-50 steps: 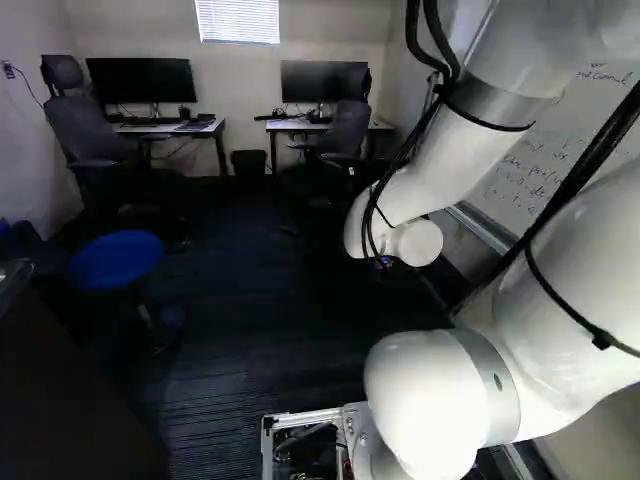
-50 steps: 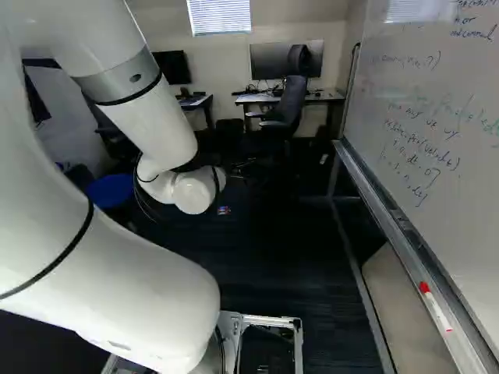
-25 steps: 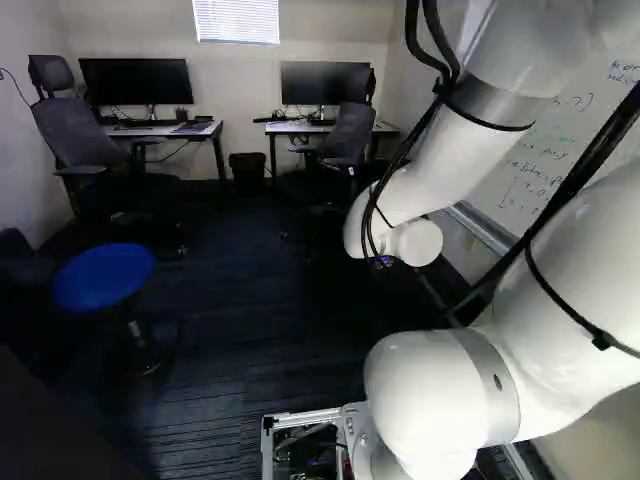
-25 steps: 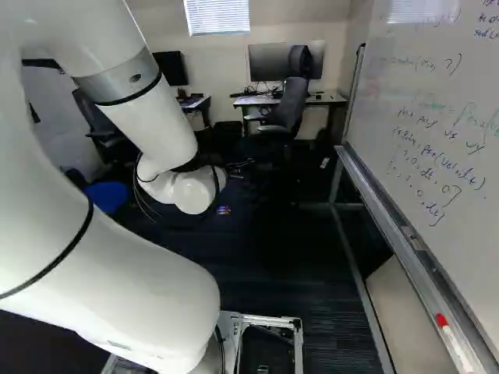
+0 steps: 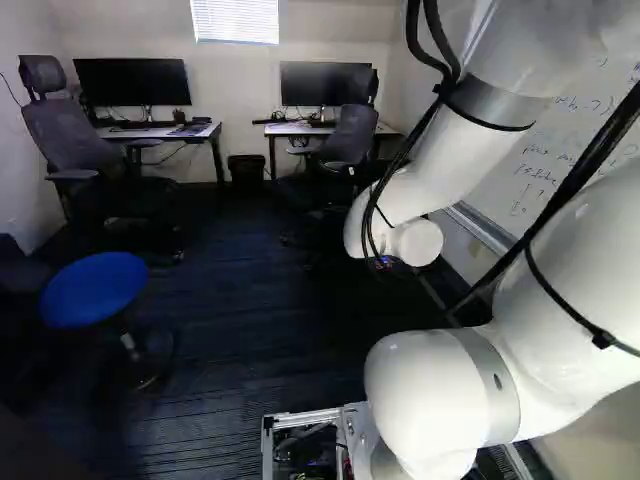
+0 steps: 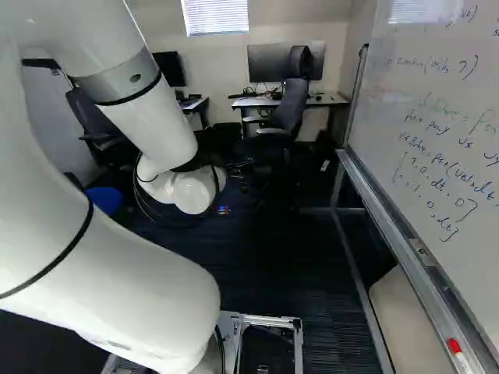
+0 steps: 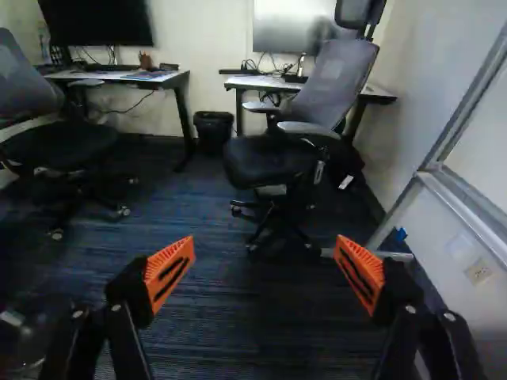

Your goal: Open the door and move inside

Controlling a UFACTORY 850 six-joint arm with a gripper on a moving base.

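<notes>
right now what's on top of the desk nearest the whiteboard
A monitor stands on the desk, with cables below the screen; the chair covers part of the top.

Far left, a monitor (image 5: 130, 88) stands on the left desk (image 5: 200, 130), with a chair (image 5: 75, 140) before it; far right, a second monitor (image 5: 310, 85) on the right desk (image 5: 290, 128), likewise with an office chair (image 6: 290, 109) before it. Between the desks, a bin (image 5: 246, 170); above, a window (image 5: 236, 20). Near left, a stool (image 5: 93, 288). Along the right, a whiteboard (image 6: 437, 101); on its ledge (image 6: 405, 251), near end, a marker (image 6: 460, 357).
</notes>
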